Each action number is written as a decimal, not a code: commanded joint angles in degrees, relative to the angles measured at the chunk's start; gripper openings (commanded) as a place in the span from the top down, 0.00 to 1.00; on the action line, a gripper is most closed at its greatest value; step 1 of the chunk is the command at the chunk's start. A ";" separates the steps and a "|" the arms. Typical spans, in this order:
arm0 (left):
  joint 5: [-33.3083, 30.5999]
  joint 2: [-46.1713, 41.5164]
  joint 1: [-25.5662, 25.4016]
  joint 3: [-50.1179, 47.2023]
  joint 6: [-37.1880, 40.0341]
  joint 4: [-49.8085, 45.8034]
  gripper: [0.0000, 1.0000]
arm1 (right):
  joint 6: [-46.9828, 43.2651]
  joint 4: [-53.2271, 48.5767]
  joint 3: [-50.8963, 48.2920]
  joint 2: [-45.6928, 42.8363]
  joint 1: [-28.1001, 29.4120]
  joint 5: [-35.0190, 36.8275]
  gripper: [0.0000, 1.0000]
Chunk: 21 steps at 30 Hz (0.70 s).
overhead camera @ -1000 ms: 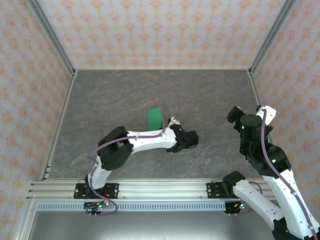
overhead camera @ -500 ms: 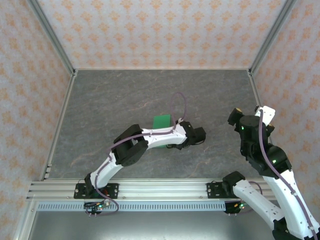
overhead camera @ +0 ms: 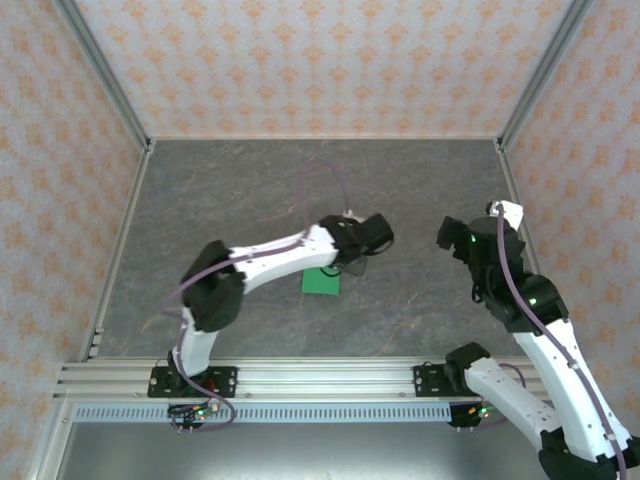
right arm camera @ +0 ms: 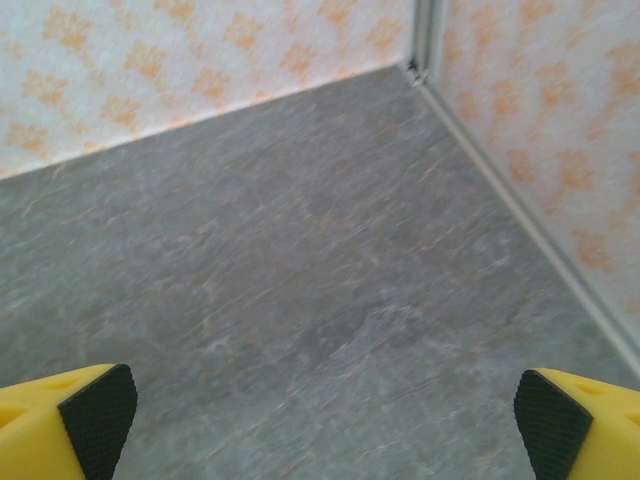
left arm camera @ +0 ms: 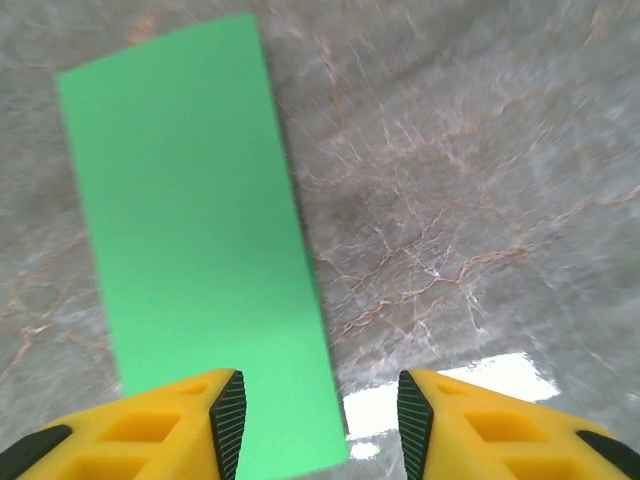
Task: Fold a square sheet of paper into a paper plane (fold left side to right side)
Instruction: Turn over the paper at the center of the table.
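**Entry: green sheet flat on table, both claws released**

Left wrist view: sheet of paper (left arm camera: 195, 235) lies flat on the grey marbled table (left arm camera: 470, 180); bright green, plain; outline here is a rectangle clearly longer than wide, slightly skewed in frame; edges straight, no lifted corner visible.

Left claw (left arm camera: 320, 425) hangs just above the sheet's near end; jaws parted, a clear gap between the black pads (left arm camera: 228, 412); nothing pinched between them; the sheet's near right corner shows in the gap, resting on the table rather than in the grip; the left finger overlaps the sheet's near edge in this view, contact cannot be judged. A patch of white glare sits on the table near the right finger.

Top view: the left arm (overhead camera: 270, 260) reaches diagonally from its base to the middle of the table; the sheet shows as a small green patch just on the near side of the forearm, its far part hidden beneath the arm; it lies about mid-table, slightly toward the near edge.

Right claw (right arm camera: 325, 410): released, fingers spread wide, nothing between them; beneath it bare table running to the far right corner of the patterned walls (right arm camera: 200, 60). From above, the right arm (overhead camera: 520, 300) stands raised at the right side, well apart from the sheet.
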 commanded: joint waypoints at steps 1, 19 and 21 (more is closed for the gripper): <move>5.28 -9.92 4.70 -8.34 -0.03 7.65 0.51 | 1.56 5.42 -2.58 2.09 -1.57 -12.76 0.00; 31.17 -14.73 23.72 -37.17 -3.49 41.49 0.49 | 8.61 26.16 -14.19 13.66 -0.96 -40.14 0.10; 32.13 -13.37 23.92 -37.03 -2.91 42.54 0.49 | 8.55 26.10 -14.57 13.86 -0.73 -40.56 0.10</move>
